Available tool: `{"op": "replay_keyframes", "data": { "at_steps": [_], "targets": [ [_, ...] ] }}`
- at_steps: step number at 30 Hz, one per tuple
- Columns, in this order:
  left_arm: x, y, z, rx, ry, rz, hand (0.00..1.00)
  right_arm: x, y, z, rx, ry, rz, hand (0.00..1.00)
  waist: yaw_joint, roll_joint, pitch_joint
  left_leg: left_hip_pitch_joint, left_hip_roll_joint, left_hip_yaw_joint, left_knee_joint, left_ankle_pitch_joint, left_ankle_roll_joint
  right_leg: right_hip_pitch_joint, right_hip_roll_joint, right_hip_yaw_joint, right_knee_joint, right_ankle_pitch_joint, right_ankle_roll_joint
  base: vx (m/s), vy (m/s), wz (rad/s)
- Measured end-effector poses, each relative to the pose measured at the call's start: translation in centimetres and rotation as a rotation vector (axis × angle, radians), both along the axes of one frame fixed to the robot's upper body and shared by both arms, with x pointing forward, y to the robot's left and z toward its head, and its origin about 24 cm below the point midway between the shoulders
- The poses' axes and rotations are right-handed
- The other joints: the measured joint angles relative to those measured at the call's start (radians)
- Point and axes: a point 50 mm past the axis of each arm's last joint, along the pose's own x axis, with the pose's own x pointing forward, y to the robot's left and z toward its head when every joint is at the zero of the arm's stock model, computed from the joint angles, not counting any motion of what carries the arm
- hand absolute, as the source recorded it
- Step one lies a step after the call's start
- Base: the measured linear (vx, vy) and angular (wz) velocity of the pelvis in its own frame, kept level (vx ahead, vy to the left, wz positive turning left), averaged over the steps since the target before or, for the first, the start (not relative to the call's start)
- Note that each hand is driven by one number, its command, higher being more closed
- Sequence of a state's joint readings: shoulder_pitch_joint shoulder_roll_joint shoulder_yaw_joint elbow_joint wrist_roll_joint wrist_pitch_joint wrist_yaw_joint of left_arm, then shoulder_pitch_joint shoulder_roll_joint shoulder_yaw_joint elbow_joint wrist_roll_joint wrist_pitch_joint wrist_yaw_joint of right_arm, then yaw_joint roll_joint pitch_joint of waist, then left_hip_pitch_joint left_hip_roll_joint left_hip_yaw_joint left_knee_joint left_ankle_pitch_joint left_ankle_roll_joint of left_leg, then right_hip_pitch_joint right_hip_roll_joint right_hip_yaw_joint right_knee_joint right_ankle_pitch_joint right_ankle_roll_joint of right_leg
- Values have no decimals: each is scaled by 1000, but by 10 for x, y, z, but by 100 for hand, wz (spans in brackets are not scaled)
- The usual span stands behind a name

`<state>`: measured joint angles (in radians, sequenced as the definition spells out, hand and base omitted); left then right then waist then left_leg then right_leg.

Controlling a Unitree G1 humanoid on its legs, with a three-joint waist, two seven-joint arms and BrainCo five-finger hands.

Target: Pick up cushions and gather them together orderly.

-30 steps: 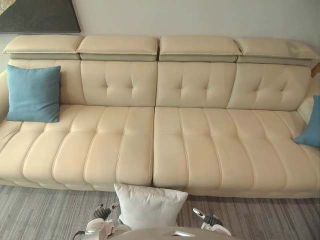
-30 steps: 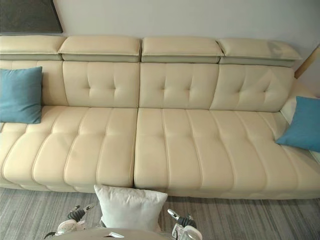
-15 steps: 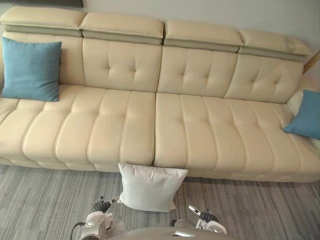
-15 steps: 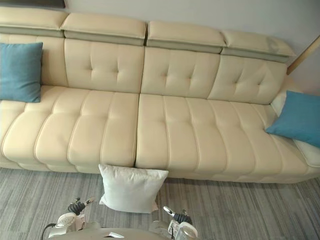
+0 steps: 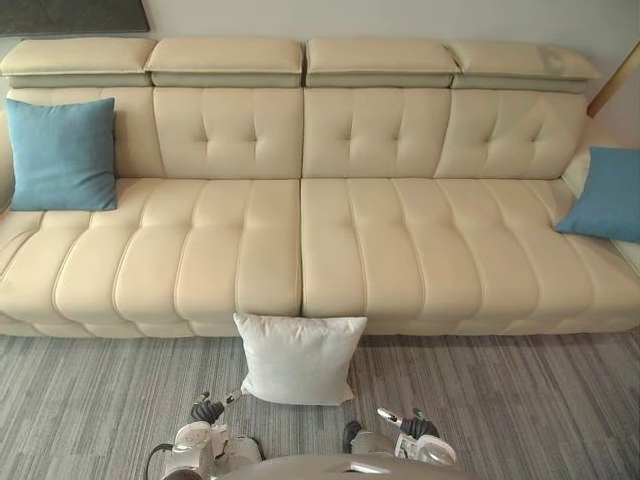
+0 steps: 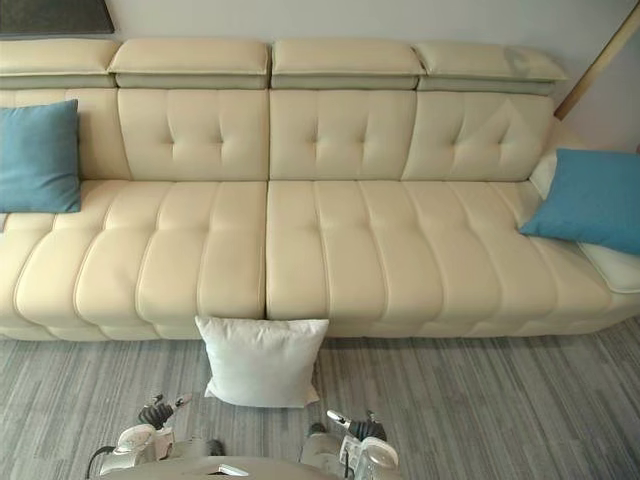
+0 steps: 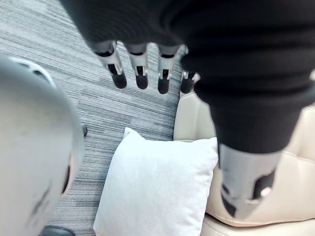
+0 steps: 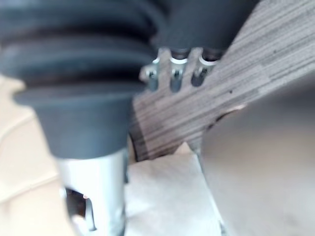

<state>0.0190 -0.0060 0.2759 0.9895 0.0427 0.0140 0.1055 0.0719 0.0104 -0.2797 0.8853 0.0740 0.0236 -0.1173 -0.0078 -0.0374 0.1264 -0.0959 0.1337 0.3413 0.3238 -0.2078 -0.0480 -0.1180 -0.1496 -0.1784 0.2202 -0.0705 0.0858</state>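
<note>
A white cushion point(image 5: 298, 358) stands on the carpet, leaning against the front of the cream sofa point(image 5: 300, 240) near its middle seam. One blue cushion point(image 5: 62, 154) leans upright at the sofa's left end. Another blue cushion point(image 6: 590, 200) lies tilted at the right end, against the cream armrest. My left hand point(image 5: 207, 411) hangs low, just left of the white cushion and short of it, with straight fingers point(image 7: 139, 69) that hold nothing. My right hand point(image 5: 405, 425) hangs low to the cushion's right, its fingers point(image 8: 174, 73) relaxed and empty.
Grey striped carpet point(image 5: 90, 400) runs along the sofa's front. A wooden pole point(image 6: 590, 60) leans against the wall at the far right. A dark framed panel point(image 5: 70, 15) hangs on the wall above the sofa's left end.
The whole picture has shifted as my head moved, and more carpet shows now. The cushions lie where they were. Both hands stay low and empty.
</note>
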Motion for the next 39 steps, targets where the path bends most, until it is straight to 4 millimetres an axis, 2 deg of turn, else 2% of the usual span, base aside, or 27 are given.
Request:
{"op": "replay_keyframes", "data": {
  "at_steps": [4,5,8,10,12,14,20,21,24,25,26,30,32,34,38,39],
  "targets": [
    [13,3,5,24,-32,7,0,7,-4,3,-19,-16,3,0,9,15,30,-76,31,-18,62,-1,1,-46,23,-5,20,2,-12,-17,-40,6],
    [25,3,10,33,-68,15,0,19,-4,7,-41,-39,10,0,8,21,58,-130,42,-40,122,-9,8,-99,27,-6,68,-4,-24,-28,29,5],
    [58,5,27,53,-173,35,0,45,-4,18,-72,-100,56,0,7,24,112,-260,64,-46,226,-29,21,-235,28,0,185,-21,-30,-50,32,1],
    [94,13,52,89,-307,59,0,90,5,46,-105,-254,102,0,7,24,200,-335,70,-44,290,-36,31,-328,17,14,273,-40,-38,-100,14,-8],
    [113,22,71,127,-405,75,0,119,7,71,-136,-385,126,0,7,27,229,-412,86,-40,346,-57,33,-423,17,39,341,-57,-40,-158,-15,-23],
    [130,34,89,164,-480,96,0,145,1,99,-182,-504,125,0,5,34,244,-524,104,-38,418,-80,37,-549,19,65,411,-72,-43,-184,-26,-25],
    [166,50,131,210,-631,118,0,188,-7,151,-238,-685,69,0,7,38,304,-746,138,-41,490,-79,40,-766,37,83,463,-50,-57,-87,-29,-13],
    [179,54,149,217,-700,124,0,199,-7,170,-237,-758,62,0,10,37,317,-817,143,-50,518,-73,48,-836,35,83,494,-48,-55,-15,-23,4],
    [196,61,182,244,-815,124,0,216,-5,203,-235,-877,46,0,13,39,346,-917,157,-67,566,-74,49,-930,35,77,545,-53,-61,-4,-5,1],
    [205,64,201,257,-884,121,0,224,-7,225,-248,-951,29,0,16,39,367,-958,160,-75,588,-74,50,-970,34,74,571,-56,-66,-20,-22,11],
    [215,66,229,272,-985,116,0,232,-10,257,-281,-1060,16,0,22,40,392,-1026,162,-91,623,-75,51,-1034,30,74,615,-70,-66,-32,-26,14],
    [225,71,278,320,-1158,92,0,237,-22,311,-330,-1243,-27,0,33,39,402,-1196,166,-132,723,-83,56,-1198,15,71,747,-111,-73,-50,-50,21],
    [228,74,296,328,-1214,96,0,240,-25,331,-350,-1297,-43,0,38,39,404,-1282,172,-157,784,-91,56,-1276,13,66,811,-131,-78,-85,-55,12],
    [231,73,308,343,-1246,81,0,242,-26,343,-363,-1327,-47,0,42,39,404,-1329,173,-166,811,-93,57,-1322,9,65,844,-140,-78,-77,-38,10],
    [237,58,356,391,-1398,22,0,242,-19,391,-384,-1466,-90,0,48,41,407,-1482,174,-193,880,-90,62,-1469,-3,62,927,-154,-80,-96,-12,9],
    [237,55,362,394,-1417,19,0,242,-16,396,-383,-1482,-86,0,48,41,407,-1497,174,-199,886,-85,59,-1482,-4,61,935,-152,-82,-53,9,3]
  ]
}}
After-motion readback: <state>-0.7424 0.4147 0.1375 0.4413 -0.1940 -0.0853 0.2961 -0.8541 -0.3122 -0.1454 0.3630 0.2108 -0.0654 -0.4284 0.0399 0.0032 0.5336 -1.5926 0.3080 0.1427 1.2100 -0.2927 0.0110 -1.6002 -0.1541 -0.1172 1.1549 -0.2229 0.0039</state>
